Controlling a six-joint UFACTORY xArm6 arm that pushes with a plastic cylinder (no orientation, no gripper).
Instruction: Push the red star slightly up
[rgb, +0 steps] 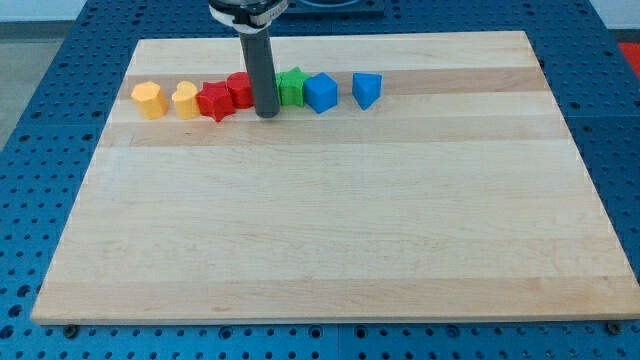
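The red star (214, 101) lies near the view's top left on the wooden board (330, 220), in a row of blocks. A second red block (239, 88) sits just to its upper right, partly behind the rod. My tip (267, 113) rests on the board right of the red star, about a block's width away, beside the second red block. A green block (291, 86) shows right of the rod, partly hidden by it.
Left of the red star stand two yellow blocks (148, 100) (185, 100), the nearer one touching it. Right of the green block lie two blue blocks (321, 92) (367, 89). A blue perforated table (40, 150) surrounds the board.
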